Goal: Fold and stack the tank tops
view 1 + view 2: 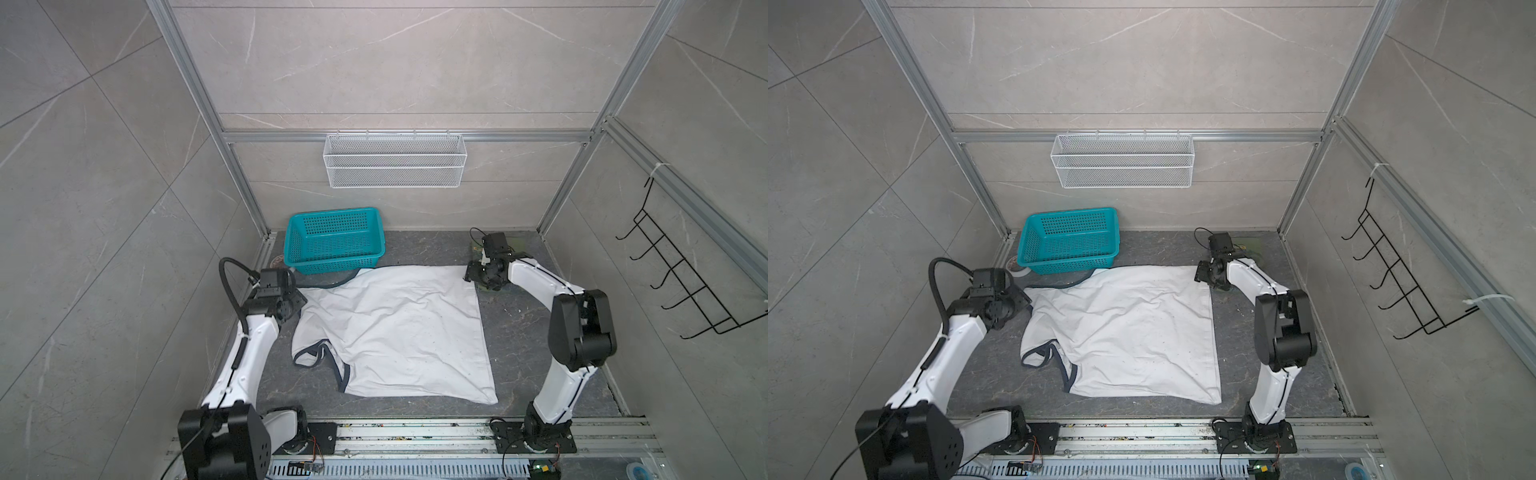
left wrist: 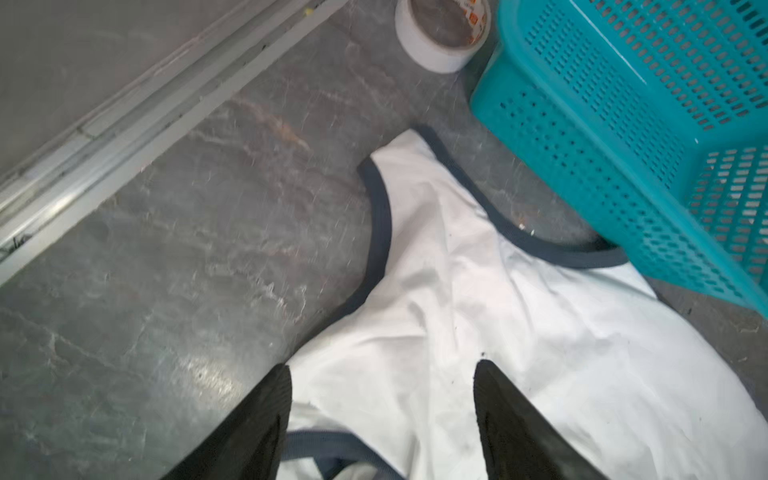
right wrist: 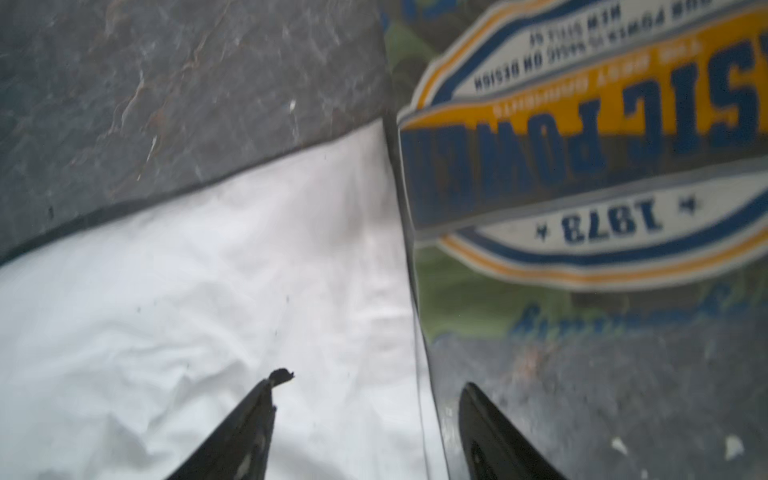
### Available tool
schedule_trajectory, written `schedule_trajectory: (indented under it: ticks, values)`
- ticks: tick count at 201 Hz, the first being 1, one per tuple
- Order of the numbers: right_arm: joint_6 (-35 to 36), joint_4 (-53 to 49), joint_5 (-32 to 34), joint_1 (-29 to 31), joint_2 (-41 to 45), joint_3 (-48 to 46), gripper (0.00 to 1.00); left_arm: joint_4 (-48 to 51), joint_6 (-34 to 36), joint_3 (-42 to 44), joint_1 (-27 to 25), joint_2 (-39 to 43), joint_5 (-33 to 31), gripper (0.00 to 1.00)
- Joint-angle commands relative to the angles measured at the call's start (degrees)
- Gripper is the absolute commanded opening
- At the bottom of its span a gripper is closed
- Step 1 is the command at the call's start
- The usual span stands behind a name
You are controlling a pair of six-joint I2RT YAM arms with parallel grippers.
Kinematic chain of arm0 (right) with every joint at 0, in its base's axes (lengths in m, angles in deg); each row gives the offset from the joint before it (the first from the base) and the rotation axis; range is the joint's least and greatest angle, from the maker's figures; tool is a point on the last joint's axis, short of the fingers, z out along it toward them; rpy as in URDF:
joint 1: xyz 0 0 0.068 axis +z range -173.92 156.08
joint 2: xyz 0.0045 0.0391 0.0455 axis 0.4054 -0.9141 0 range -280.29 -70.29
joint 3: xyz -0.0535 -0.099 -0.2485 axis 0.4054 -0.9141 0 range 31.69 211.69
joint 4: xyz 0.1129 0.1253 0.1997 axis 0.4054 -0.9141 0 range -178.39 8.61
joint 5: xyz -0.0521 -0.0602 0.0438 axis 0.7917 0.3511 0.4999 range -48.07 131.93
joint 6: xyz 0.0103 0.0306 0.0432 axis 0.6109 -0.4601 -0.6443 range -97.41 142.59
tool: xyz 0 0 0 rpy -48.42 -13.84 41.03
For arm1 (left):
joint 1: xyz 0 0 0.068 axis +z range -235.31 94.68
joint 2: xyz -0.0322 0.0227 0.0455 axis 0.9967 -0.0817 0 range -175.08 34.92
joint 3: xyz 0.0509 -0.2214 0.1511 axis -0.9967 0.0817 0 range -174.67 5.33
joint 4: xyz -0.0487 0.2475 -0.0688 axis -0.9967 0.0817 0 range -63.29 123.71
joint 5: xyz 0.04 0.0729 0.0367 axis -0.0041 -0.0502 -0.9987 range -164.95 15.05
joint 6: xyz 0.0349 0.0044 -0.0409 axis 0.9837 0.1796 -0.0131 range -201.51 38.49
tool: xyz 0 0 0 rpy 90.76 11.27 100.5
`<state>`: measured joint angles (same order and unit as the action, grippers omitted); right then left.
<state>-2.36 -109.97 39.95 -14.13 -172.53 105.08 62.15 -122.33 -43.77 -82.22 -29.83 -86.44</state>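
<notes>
The white tank top (image 1: 395, 328) with navy trim lies spread flat on the dark table in both top views, straps toward the left, hem toward the right. My left gripper (image 1: 297, 305) hovers open over its far strap (image 2: 415, 199), nothing between the fingers (image 2: 270, 415). My right gripper (image 1: 471, 274) hangs open over the far right hem corner (image 3: 332, 208). Beside that corner lies the olive green tank top (image 3: 457, 291), its blue-and-cream graphic (image 3: 582, 166) facing up. In the top views my right arm hides most of it.
A teal basket (image 1: 334, 241) stands at the back left, touching the white top's far edge. A roll of white tape (image 2: 440, 37) lies beside it by the left rail. A wire mesh shelf (image 1: 395, 160) hangs on the back wall, and a black hook rack (image 1: 685, 282) on the right wall.
</notes>
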Motion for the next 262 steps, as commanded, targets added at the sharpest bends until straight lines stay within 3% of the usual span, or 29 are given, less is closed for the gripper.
schedule_trajectory:
  ticks: [1, 36, 70, 138, 182, 234, 262]
  values:
    - [-4.63, 4.39, -2.64, 1.60, 9.68, -10.76, 0.71, 4.84, -6.43, 6.66, 0.28, 2.05, -5.59, 0.72]
    - [-7.32, 6.18, -6.07, 2.49, 22.23, -24.67, 0.70, 4.23, -10.06, 13.71, 0.48, 3.61, -4.88, 0.69]
    - [-6.33, 5.13, -7.63, 2.52, 31.23, -32.88, 0.70, 1.43, -9.74, 15.94, 0.56, 0.56, -3.63, 0.55]
    - [-5.10, 5.59, -6.00, 2.48, 34.55, -39.54, 0.70, -2.92, -9.17, 15.59, 0.53, -5.30, 0.09, 0.54]
    - [-6.16, 5.20, -5.41, 2.51, 33.54, -40.24, 0.70, -3.29, -7.98, 13.77, 0.51, -10.67, 2.04, 0.44]
    - [-8.73, 1.93, -4.37, 2.49, 31.05, -40.77, 0.69, -5.03, -7.18, 12.98, 0.58, -12.11, 2.42, 0.15]
    - [-9.18, 0.84, -4.84, 2.58, 31.40, -41.87, 0.67, -2.50, -5.95, 11.72, 0.52, -8.75, -1.59, 0.00]
